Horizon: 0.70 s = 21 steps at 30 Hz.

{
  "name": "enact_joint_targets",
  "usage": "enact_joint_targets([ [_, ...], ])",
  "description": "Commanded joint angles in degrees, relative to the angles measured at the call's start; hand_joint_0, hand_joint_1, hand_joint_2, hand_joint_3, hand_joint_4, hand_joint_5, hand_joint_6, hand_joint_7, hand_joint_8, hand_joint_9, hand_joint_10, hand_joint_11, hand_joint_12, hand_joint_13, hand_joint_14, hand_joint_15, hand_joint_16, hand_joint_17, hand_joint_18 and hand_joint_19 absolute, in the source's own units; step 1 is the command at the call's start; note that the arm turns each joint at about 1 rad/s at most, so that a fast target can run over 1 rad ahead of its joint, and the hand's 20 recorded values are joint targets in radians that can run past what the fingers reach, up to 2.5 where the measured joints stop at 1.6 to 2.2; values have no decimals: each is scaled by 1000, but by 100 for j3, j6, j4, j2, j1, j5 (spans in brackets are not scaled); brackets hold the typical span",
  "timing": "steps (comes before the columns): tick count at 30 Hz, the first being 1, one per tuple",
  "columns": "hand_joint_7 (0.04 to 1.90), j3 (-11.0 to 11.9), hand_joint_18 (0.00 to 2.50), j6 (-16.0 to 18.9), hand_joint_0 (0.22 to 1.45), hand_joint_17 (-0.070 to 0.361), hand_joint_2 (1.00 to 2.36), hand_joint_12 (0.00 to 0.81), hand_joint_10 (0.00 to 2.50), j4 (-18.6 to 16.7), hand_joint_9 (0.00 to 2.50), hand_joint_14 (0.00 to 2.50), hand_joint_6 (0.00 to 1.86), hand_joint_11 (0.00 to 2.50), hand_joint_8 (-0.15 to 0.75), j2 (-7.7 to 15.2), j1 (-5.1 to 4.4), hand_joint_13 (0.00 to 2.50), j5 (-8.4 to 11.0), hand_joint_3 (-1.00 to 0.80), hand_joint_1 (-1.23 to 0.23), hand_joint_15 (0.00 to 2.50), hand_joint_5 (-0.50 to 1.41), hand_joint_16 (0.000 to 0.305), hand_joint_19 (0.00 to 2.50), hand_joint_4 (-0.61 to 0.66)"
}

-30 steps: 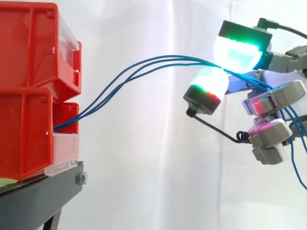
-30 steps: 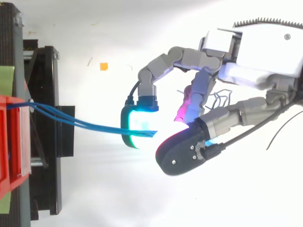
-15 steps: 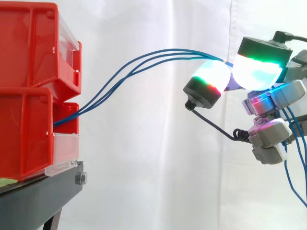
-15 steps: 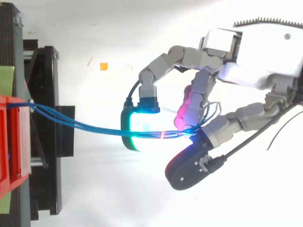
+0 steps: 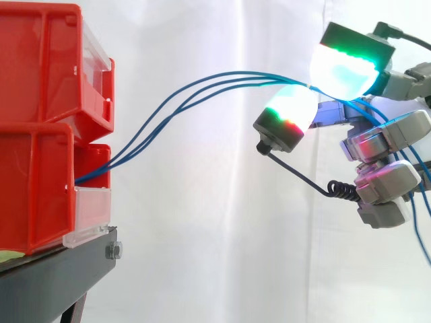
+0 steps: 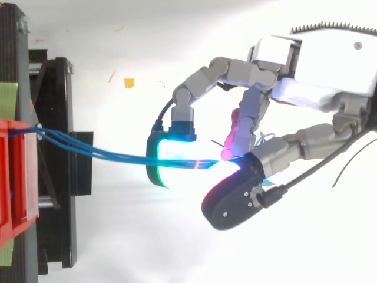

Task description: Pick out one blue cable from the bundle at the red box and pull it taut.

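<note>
- Robot hand [image 6: 318, 65] pinches three thin blue cables [image 6: 118, 156] between glowing fingertip pads [image 5: 340, 67].
- The cables curve upward, slack, from the lower red plastic bin [image 5: 37, 188].

Background is a plain white fabric curtain [image 5: 222, 202], with a seam running down it at about 1 o'clock in the side view. Down at 7 o'clock sits a black metal stand [image 5: 60, 272] with a silver hex bolt [image 5: 113, 252] on its edge. From above, the stand runs along the 9 o'clock side with 2 strips of green tape [image 6: 7, 97] on it. A tiny orange scrap [image 6: 128, 82] lies on the white surface [image 6: 118, 236] toward 11 o'clock.
</note>
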<state>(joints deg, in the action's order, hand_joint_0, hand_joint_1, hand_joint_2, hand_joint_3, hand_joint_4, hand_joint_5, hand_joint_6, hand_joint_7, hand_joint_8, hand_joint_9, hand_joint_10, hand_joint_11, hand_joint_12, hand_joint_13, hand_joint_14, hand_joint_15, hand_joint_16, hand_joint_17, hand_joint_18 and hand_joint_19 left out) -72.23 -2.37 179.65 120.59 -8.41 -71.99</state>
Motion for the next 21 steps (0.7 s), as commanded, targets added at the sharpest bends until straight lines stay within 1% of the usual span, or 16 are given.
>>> enact_joint_targets([
  [1,882,7,1062,0,484,132,1000,400,32,0,1608,32,847,1405,210,0,-3,1314,0,-500,-592,1006,-122,59,898,-274],
  [8,899,-2,1062,-9,494,130,1000,396,32,0,1626,32,835,1384,207,0,-3,1302,0,-500,-546,1020,-117,58,900,-277],
  [11,909,7,1063,-9,491,131,1000,396,32,9,1623,33,829,1389,202,0,-3,1297,0,-500,-565,1028,-117,58,899,-263],
  [13,919,-2,1080,-9,463,136,1000,408,31,17,1615,33,816,1383,216,0,-3,1299,0,-500,-615,1017,-116,61,894,-249],
  [15,921,7,1086,0,448,140,1000,416,31,26,1619,29,809,1377,221,0,-3,1301,-9,-500,-625,1016,-115,62,885,-245],
  [17,913,7,1087,0,443,141,1000,422,30,26,1619,31,808,1381,224,0,-3,1303,0,-500,-617,1017,-114,63,882,-246],
  [21,894,7,1089,0,440,142,1000,426,31,26,1633,30,805,1368,229,0,6,1315,0,-500,-537,1022,-112,63,880,-250],
])
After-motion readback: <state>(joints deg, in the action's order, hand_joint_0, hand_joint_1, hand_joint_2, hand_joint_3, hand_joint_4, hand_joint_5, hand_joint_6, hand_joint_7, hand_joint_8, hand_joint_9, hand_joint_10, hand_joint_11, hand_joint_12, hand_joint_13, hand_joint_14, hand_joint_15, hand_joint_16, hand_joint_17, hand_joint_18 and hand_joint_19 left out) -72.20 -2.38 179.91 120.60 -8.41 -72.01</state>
